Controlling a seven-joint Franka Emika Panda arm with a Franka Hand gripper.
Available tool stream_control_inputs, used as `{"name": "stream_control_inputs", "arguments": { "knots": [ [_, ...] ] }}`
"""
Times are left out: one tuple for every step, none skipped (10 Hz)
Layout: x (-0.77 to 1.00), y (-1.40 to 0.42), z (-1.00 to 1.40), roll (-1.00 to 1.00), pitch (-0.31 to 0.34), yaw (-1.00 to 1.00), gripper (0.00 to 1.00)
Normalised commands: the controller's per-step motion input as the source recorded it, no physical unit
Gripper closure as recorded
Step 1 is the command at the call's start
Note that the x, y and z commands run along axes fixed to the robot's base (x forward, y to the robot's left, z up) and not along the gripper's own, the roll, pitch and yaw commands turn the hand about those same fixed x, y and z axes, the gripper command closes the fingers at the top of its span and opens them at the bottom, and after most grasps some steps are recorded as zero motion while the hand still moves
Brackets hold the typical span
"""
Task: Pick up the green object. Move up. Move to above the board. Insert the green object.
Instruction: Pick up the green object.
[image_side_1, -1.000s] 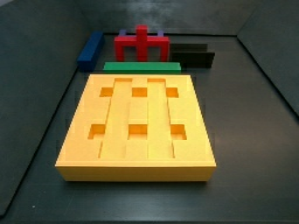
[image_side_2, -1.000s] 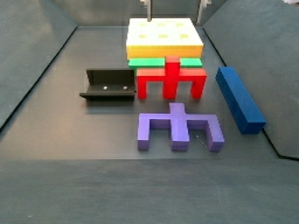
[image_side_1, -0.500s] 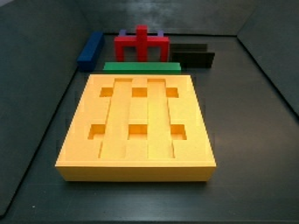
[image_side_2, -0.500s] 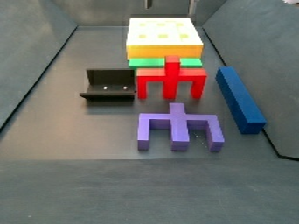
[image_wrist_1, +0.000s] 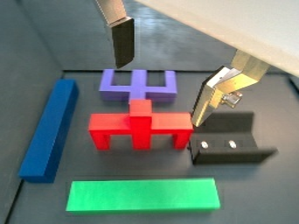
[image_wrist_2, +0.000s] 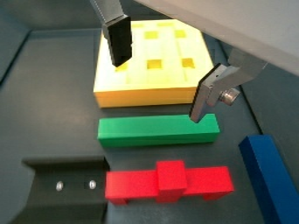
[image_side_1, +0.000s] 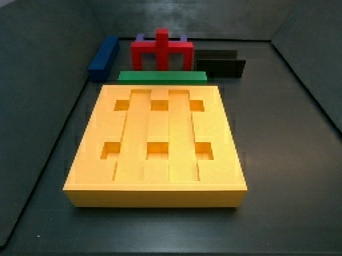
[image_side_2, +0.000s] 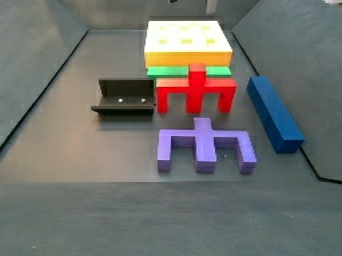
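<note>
We see the gripper (image_wrist_2: 158, 74) clearly only in the wrist views, hanging above the pieces with its two flat silver fingers (image_wrist_2: 118, 39) spread wide and nothing between them; in one side view it is out of frame, and in the other just its fingertips show at the top edge. The long, plain green plastic-like bar (image_wrist_2: 159, 131) lies flat on the dark floor, untouched, right alongside one short edge of the large thick yellow board (image_wrist_2: 152, 63) with six square holes in two rows. In a side view the green bar (image_side_1: 160, 76) shows as a strip just behind the board (image_side_1: 158, 140). Next to the green bar, on the side away from the board, stands a red comb-shaped block (image_side_2: 195, 91) with legs. A dark L-shaped fixture (image_side_2: 120, 100) sits beside the red block, and a long blue rectangular bar (image_side_2: 275, 111) lies on the opposite side. Farther from the board than the red block rests a purple pronged block (image_side_2: 205, 146), flat on the floor.
</note>
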Motion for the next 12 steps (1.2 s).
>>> {"name": "stream_control_inputs", "arguments": {
  "knots": [
    [0.00,-0.26,-0.05,-0.04,-0.057,-0.91,0.00],
    [0.00,-0.23,-0.10,-0.05,-0.037,-0.92,0.00],
    [0.00,-0.21,-0.12,-0.07,-0.051,-0.92,0.00],
    [0.00,-0.20,-0.23,-0.07,-0.086,-0.90,0.00],
    [0.00,-0.20,-0.30,-0.05,-0.051,-0.91,0.00],
    [0.03,-0.14,-0.52,-0.02,0.000,-0.85,0.00],
    [0.13,-0.14,-0.59,0.00,0.000,-0.75,0.00],
    [0.23,-0.07,-0.50,0.02,0.089,-0.57,0.00],
    [0.19,-0.05,-0.48,0.01,0.081,-0.56,0.00],
    [0.09,-0.23,-0.43,0.13,0.137,-0.34,0.00],
    [0.04,-0.16,-0.55,0.26,0.156,-0.20,0.00],
    [0.00,-0.12,-0.56,0.27,0.134,-0.13,0.00]
  ]
}}
